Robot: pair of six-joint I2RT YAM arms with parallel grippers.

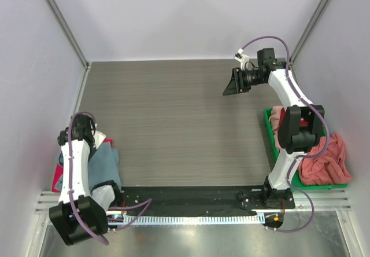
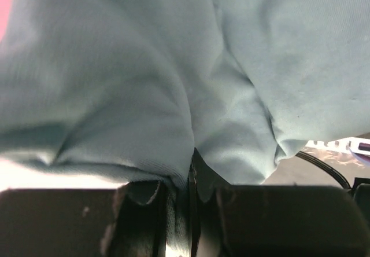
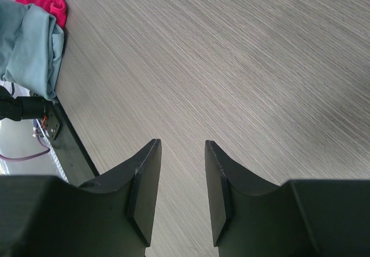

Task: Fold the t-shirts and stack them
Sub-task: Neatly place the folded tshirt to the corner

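Now the grey-blue t-shirt lies folded at the near-left corner of the tabletop, a fold pinched in my left tool. I should lay it out flat on the red cloth with my left tool alone; my right tool hangs spread and empty.

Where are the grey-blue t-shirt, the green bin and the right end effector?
grey-blue t-shirt point(image 1: 108, 164): top view, exposed cloth.
green bin point(image 1: 267, 123): top view, left rim.
right end effector point(image 3: 182, 150): right wrist view, midway between fingertips.
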